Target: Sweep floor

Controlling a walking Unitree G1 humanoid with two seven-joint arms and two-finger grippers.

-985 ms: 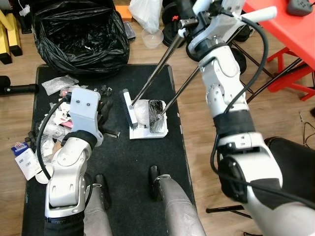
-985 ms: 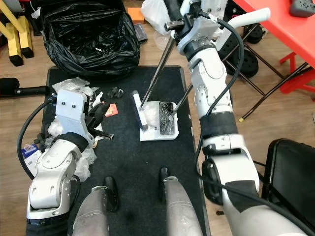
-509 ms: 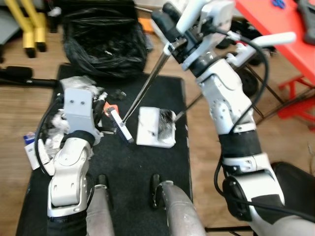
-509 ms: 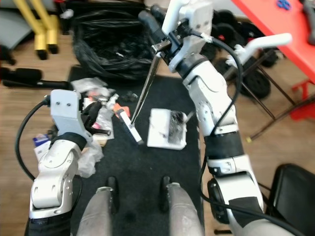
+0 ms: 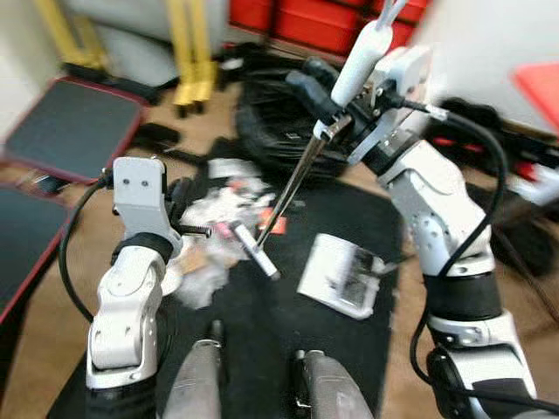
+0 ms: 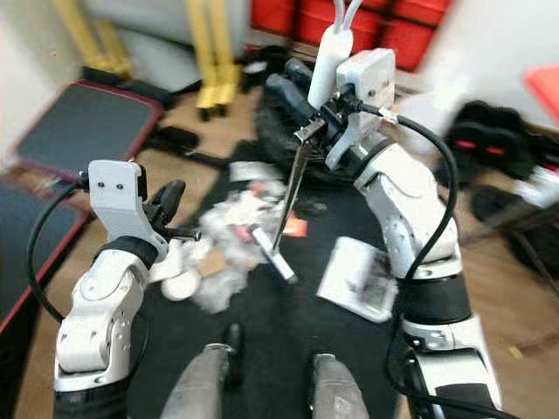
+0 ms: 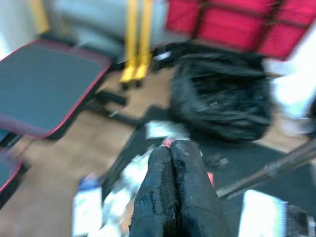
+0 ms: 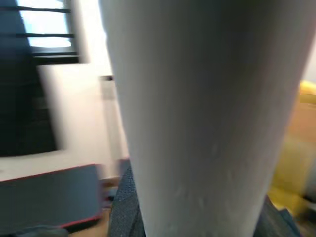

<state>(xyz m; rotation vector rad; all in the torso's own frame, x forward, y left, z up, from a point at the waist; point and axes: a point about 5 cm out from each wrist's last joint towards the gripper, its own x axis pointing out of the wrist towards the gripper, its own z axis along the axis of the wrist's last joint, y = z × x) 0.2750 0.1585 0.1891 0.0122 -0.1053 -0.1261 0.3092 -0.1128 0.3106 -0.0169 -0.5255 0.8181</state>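
Note:
My right gripper (image 5: 325, 98) is shut on the broom's white handle (image 5: 361, 52), held high; that handle (image 8: 197, 118) looms close in the right wrist view. The metal pole (image 5: 293, 179) slants down to the brush head (image 5: 256, 251), which rests on the black mat (image 5: 262, 340) beside a pile of litter (image 5: 214, 211). A white dustpan (image 5: 336, 278) holding some dark debris lies on the mat to the right of the brush. My left gripper (image 7: 171, 153) is shut on nothing and hovers over the litter's left side. The views are blurred.
An open black trash bag (image 5: 262, 140) stands past the mat. Yellow stand legs (image 5: 179, 44) and red crates (image 5: 297, 22) are behind it. A dark pad with a red edge (image 5: 74, 122) stands raised above the wooden floor at left. My legs (image 5: 196, 384) stand at the mat's near end.
The brush head has swung left, off the dustpan and over to the litter pile. The camera has turned left and tilted up, so the whole scene has shifted.

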